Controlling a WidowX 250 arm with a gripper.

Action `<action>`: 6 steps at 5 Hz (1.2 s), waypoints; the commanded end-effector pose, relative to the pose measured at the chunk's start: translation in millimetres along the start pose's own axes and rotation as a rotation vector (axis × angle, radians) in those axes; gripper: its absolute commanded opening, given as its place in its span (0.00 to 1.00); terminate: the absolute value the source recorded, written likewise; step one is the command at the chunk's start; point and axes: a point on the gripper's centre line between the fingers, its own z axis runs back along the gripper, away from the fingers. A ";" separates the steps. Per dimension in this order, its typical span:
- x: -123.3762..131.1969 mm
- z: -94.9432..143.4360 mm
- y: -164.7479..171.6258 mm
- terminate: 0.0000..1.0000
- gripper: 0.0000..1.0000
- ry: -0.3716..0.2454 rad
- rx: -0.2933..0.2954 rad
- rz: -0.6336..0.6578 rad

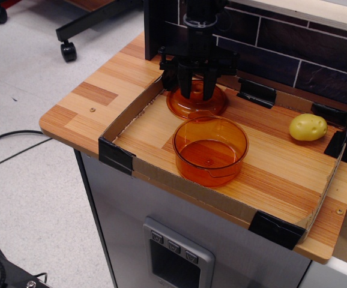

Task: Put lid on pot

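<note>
The orange lid [178,107] lies at the back left of the cardboard-walled tray, just behind the pot and touching or nearly touching its rim. The orange pot [210,150] stands upright and open in the middle of the tray. My black gripper [198,92] points straight down over the lid's centre. Its two fingers are closed in on the knob, which shows between them. The lid's rim still looks level and low on the wood.
A yellow potato [308,127] lies at the tray's back right. Low cardboard walls [128,117] with black corner brackets [114,155] ring the tray. A dark tiled wall [293,54] rises close behind. The counter's edge drops off at the left and front.
</note>
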 end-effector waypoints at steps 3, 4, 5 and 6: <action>-38.0 110.7 -44.9 0.00 0.00 -0.147 -0.133 -0.119; -59.8 112.0 -37.6 0.00 0.00 -0.122 -0.133 -0.171; -82.9 102.0 -27.8 0.00 0.00 -0.115 -0.114 -0.230; -94.8 84.2 -24.5 0.00 0.00 -0.104 -0.096 -0.270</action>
